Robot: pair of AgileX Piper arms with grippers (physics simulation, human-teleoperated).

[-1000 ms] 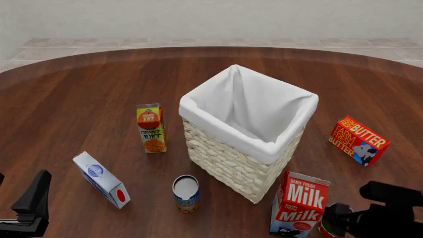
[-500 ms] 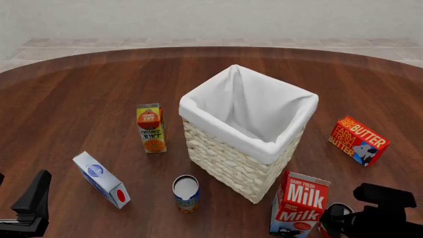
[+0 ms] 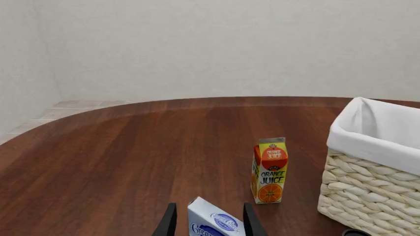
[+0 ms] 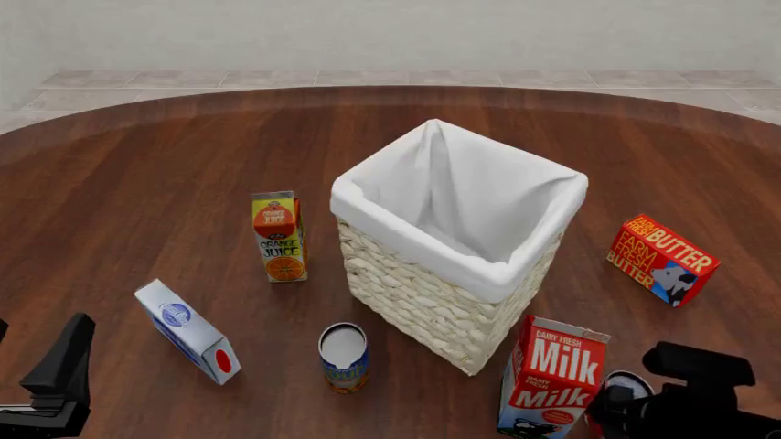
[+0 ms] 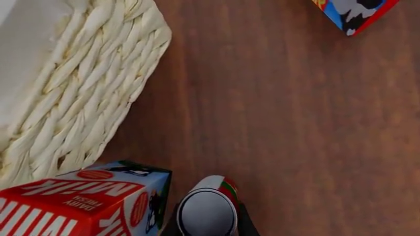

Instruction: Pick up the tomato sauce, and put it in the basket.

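The tomato sauce [image 4: 625, 381] is a small can with a red and green label and a silvery top. It stands at the near right, just right of the milk carton. My right gripper [image 4: 620, 404] is over it and open. In the right wrist view the tomato sauce [image 5: 208, 209] sits between the two fingers [image 5: 244, 223], which flank its sides closely. The basket [image 4: 415, 302], cream wicker with a white cloth lining, stands mid-table, and its wall [image 5: 78, 88] shows beside the milk. My left gripper [image 4: 68, 366] rests open at the near left, holding nothing.
A milk carton [image 4: 551, 384] stands between the tomato sauce and the basket. A butter box [image 4: 661, 259] lies to the right. An orange juice carton [image 4: 280, 236], a blue-and-yellow can [image 4: 344, 357] and a blue-and-white box [image 4: 187, 331] are left of the basket.
My right gripper has shifted toward the near edge and lower around the tomato sauce, so the can's silvery top now shows. The left arm has not moved.
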